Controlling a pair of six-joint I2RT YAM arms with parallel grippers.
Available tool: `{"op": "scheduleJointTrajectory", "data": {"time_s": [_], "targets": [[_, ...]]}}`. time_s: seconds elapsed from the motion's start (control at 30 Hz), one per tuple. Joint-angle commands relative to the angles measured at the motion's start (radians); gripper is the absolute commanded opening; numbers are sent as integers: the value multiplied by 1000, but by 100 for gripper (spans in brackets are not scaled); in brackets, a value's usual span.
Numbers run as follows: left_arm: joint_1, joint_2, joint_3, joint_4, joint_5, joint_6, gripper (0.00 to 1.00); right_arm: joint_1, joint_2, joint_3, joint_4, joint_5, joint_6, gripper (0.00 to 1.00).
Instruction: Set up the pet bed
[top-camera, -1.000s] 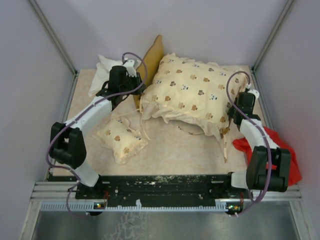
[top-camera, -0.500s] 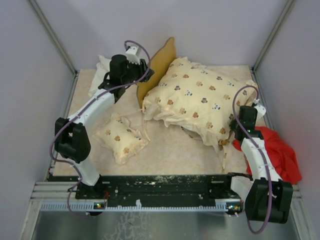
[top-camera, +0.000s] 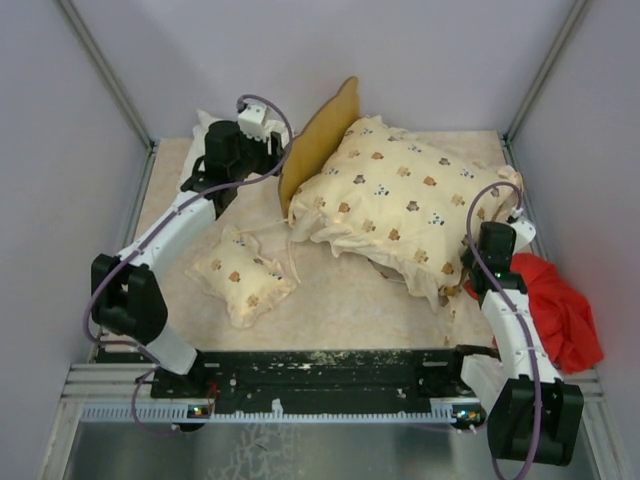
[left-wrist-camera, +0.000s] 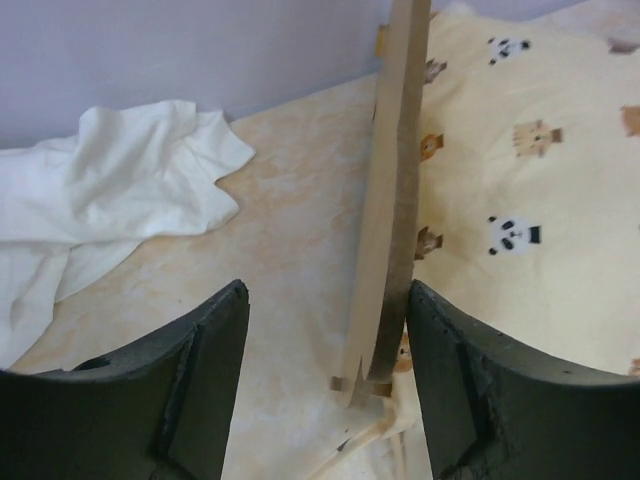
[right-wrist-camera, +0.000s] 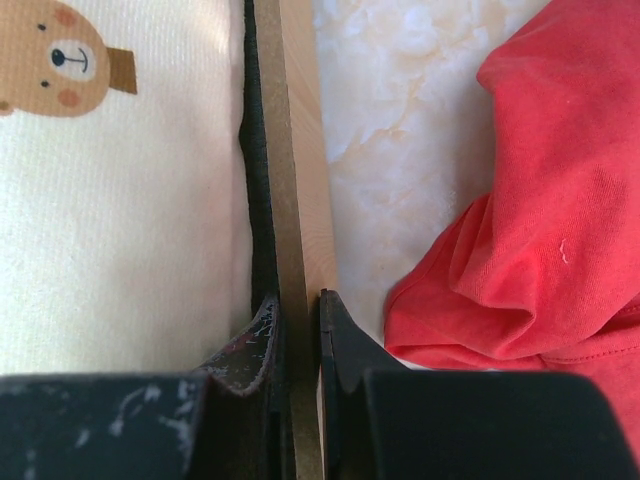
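Wooden bed frame (right-wrist-camera: 297, 200) lies at the worktop's (top-camera: 340, 300) back, cushion (top-camera: 400, 200) on it; I see right jaws pinching its edge, left jaws spread either side of the headboard (left-wrist-camera: 395, 180)

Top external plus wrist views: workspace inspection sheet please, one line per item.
Surface: cream marbled table.
Job's things: bed frame tilted up on edge, cushion draped over it; small pillow lies apart on the table.
Clutter: white cloth far left; red cloth near right.
Grippers: left gripper open, frame edge between its fingers; right gripper shut on the frame's edge.
Cables: purple cables looped along both arms, no snag seen.
Surroundings: plain grey walls, metal corner posts.
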Motion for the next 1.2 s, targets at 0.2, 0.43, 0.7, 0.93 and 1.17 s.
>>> {"op": "scheduleJointTrajectory", "data": {"time_s": [0.2, 0.43, 0.7, 0.93, 1.17], "targets": [[14, 126, -5, 23, 32, 137, 35, -16, -56, 6, 76, -28, 89, 0], [34, 147, -24, 209, 142, 102, 6, -17, -94, -9, 34, -102, 61, 0], [37, 294, 104, 277, 195, 132, 0, -17, -199, 17, -69, -161, 62, 3], [71, 455, 412, 169, 179, 48, 23, -17, -272, -31, -102, -381, 94, 0], [70, 334, 375, 157, 191, -116, 57, -9, -264, -73, -109, -515, 206, 3]]}}
